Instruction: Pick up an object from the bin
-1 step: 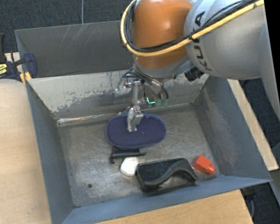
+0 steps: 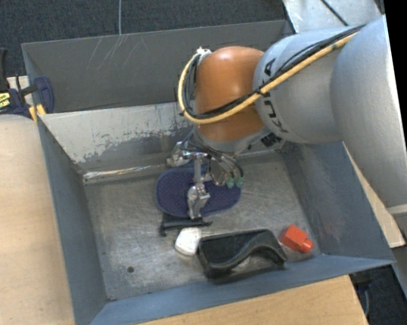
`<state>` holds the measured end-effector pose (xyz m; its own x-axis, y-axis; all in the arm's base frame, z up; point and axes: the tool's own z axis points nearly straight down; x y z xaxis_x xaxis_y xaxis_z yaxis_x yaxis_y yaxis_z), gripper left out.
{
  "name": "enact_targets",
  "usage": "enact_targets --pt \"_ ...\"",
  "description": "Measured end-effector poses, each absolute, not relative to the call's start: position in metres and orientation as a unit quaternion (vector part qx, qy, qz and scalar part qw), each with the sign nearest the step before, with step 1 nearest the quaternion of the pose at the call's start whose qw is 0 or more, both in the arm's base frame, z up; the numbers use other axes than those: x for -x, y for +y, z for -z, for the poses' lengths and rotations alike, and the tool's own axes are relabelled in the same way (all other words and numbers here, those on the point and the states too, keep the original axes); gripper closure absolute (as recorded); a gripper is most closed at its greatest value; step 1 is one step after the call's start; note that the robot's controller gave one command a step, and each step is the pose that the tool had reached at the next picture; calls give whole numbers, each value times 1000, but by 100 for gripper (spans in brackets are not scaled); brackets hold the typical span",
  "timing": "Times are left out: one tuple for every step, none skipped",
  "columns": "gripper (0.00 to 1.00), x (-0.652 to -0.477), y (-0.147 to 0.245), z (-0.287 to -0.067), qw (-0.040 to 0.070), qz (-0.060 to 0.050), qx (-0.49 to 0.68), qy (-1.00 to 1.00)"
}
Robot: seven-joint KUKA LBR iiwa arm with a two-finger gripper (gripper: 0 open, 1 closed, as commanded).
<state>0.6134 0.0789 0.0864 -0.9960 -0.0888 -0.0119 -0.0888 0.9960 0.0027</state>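
Note:
My gripper hangs low over the middle of the bin, just above a dark blue round flat pad. Its fingers look spread, and I see nothing between them. The left fingertip stands over the pad's lower middle. A thin black strip lies at the pad's front edge. In front of that sits a small white block.
A black curved shoe-like piece lies along the front wall, with a small orange-red block at its right end. The arm with its orange cover fills the back right of the bin. Bare floor lies to the left.

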Motion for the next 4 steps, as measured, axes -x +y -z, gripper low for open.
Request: enact_targets --pt "0 -610 98 -102 4 0 278 961" --pt "0 -617 111 -101 1 0 469 883" --pt "0 -623 122 -76 0 -2 625 781" --pt "0 -624 123 -79 -1 -2 624 782"
